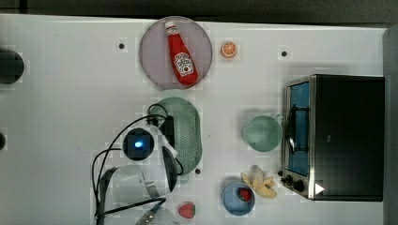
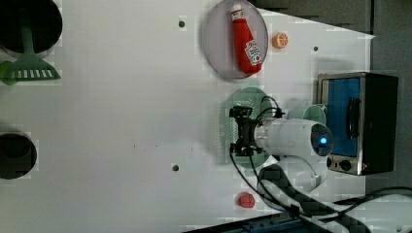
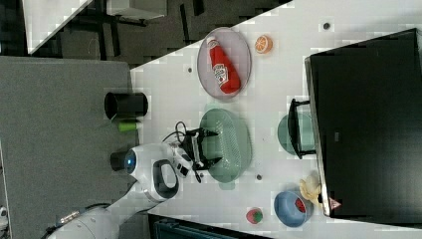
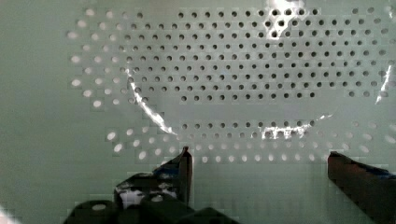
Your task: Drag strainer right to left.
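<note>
The strainer (image 1: 187,131) is a pale mint-green oval colander dotted with small holes, lying near the middle of the white table, below the grey plate in the top view. My gripper (image 1: 168,133) reaches into the strainer over the rim on the top view's left. In the right view its open fingers (image 3: 211,147) are spread inside the strainer (image 3: 233,144). The left view shows the gripper (image 2: 241,131) over the strainer (image 2: 250,97). In the wrist view the perforated floor of the strainer (image 4: 233,70) lies close under the open gripper (image 4: 261,168), with nothing between the black fingertips (image 4: 184,165).
A ketchup bottle (image 1: 180,56) lies on a grey plate (image 1: 152,51), with an orange slice (image 1: 228,49) beside it. On the top view's right are a mint cup (image 1: 262,133), a toaster oven (image 1: 338,136), a banana (image 1: 260,182) and a blue bowl (image 1: 234,201). A loose strawberry (image 1: 186,210) lies near the arm.
</note>
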